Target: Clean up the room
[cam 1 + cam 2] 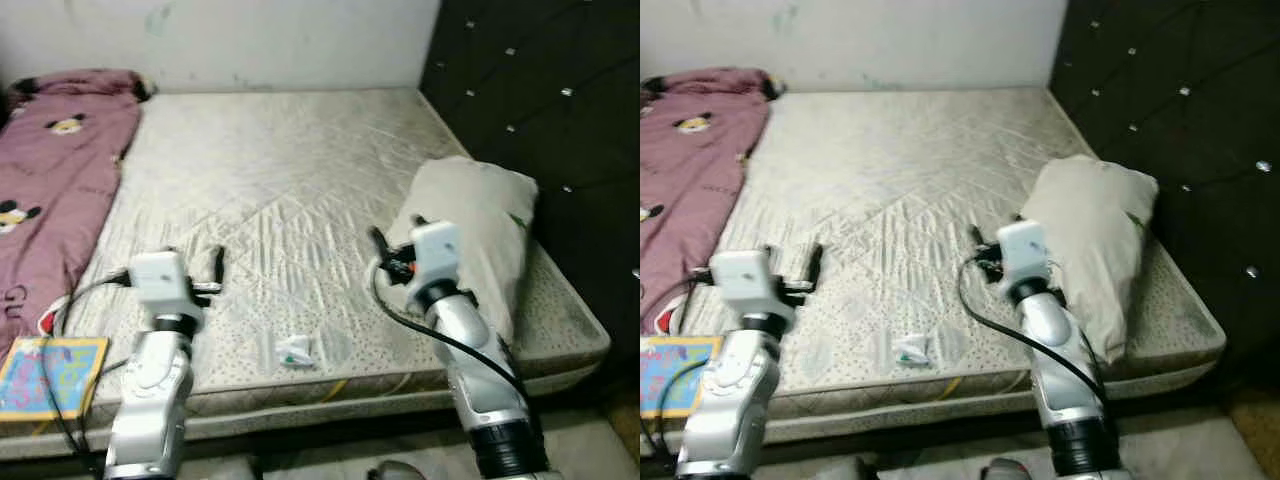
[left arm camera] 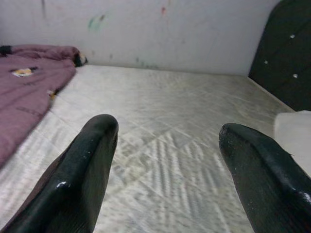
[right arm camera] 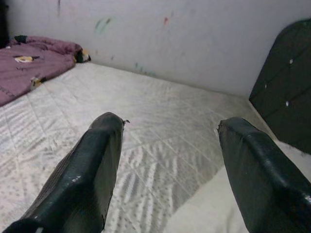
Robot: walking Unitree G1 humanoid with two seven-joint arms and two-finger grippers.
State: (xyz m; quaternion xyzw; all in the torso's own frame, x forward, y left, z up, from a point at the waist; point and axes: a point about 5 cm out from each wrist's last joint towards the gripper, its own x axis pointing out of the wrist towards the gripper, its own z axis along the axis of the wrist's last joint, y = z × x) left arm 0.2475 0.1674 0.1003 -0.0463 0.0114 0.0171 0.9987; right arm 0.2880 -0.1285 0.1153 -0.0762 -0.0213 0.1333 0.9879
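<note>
Hovering over the mattress [image 1: 290, 190], left end effector [image 2: 167, 160] and right end effector [image 3: 170, 160] gape apart; "GU" legible on the purple blanket.

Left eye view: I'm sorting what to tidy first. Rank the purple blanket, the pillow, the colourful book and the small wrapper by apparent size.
1. purple blanket, partly cropped
2. pillow
3. colourful book
4. small wrapper

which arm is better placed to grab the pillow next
Right. The right tool hangs open right beside the pillow by the headboard; the left tool is across the mattress.
</note>
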